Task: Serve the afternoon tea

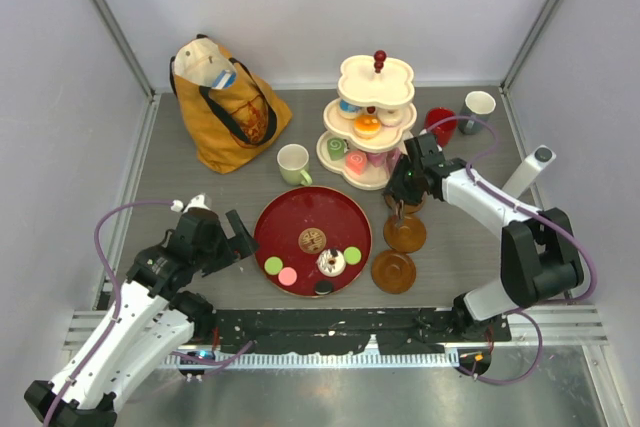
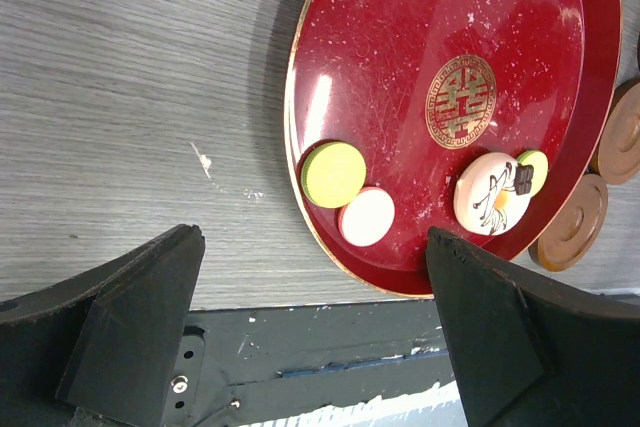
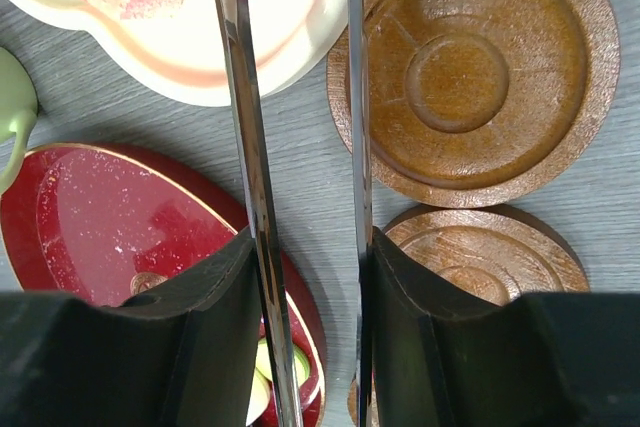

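Grey wood-grain table (image 1: pixel 190 197), walled on three sides, with open room left of the dark-red tray (image 1: pixel 290 209) and a narrower strip behind it. Left arm folded low at the tray's left rim, left gripper (image 1: pixel 238 242) aimed across the tray, jaws spread wide with nothing between. Right arm reaching in from right of the tray, right gripper (image 1: pixel 403 187) behind the tray's right side at the bottom edge of the tiered stand (image 1: pixel 370 122), jaws a narrow gap apart, tips out of sight, metal tongs held in the gap. Mustard tote bag (image 1: pixel 225 112) behind-left of the tray, dark print and blue-white tag unreadable. Pale green mug (image 1: pixel 293 162) just behind the tray. Red mug (image 1: pixel 440 125) and grey-blue mug (image 1: pixel 478 107) well behind-right, past the stand. Three wooden saucers (image 1: pixel 405 233) just right of the tray. On the tray's near half, green and pink macarons (image 1: pixel 273 265) and a white donut (image 1: pixel 331 263). More pastries (image 1: pixel 367 127) on the stand. Gold round emblem (image 2: pixel 462 100) at the tray's centre, strokes not legible.
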You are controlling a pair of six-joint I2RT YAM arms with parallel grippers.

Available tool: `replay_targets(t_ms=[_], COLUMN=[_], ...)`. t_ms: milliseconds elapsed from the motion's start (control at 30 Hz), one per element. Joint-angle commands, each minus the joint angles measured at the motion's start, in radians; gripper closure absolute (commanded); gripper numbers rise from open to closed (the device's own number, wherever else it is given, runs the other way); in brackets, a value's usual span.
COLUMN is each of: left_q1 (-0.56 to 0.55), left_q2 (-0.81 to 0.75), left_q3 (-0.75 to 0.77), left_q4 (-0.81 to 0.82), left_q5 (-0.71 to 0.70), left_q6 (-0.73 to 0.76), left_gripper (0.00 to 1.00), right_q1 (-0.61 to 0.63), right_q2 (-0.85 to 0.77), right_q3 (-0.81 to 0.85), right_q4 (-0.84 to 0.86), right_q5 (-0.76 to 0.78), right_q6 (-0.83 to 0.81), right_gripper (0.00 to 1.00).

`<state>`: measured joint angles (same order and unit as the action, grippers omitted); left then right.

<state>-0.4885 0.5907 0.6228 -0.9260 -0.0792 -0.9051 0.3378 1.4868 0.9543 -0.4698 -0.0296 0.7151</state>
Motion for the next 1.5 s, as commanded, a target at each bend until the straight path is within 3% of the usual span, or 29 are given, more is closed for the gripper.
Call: replay_targets(t_ms=[0, 400, 533, 933, 1200, 1467], left_q1=[0.004, 0.004, 0.005, 0.004, 0.004, 0.005], left_q2=[-0.005, -0.009, -0.008, -0.008, -0.008, -0.011], left_q3=[0.043, 0.048, 0.049, 0.055, 0.061, 0.058], left_q4=[0.004, 0.0, 0.0, 0.001, -0.002, 0.003], left_q5=[-0.021, -0.027, -0.027, -0.027, -0.025, -0.028], left_q6=[0.014, 0.014, 0.014, 0.017, 0.017, 0.015], left_gripper=[0.0, 0.0, 0.0, 0.0, 0.0, 0.0], right_q1=[0.007, 0.007, 0.006, 0.006, 0.007, 0.006], right_q2=[-0.048, -0.054, -0.071, -0.148, -0.059, -0.005], right_q3=[-0.014, 0.041, 0.061, 0.072, 0.098, 0.139], right_q4=[0.062, 0.031, -0.007, -0.05, -0.047, -0.072], right_q5=[-0.01, 0.0, 0.066, 0.102, 0.043, 0.088], right_q6=[0.052, 0.024, 0.009, -0.04, -0.071, -0.092], right_gripper=[0.54, 0.46, 0.43, 0.41, 0.41, 0.4])
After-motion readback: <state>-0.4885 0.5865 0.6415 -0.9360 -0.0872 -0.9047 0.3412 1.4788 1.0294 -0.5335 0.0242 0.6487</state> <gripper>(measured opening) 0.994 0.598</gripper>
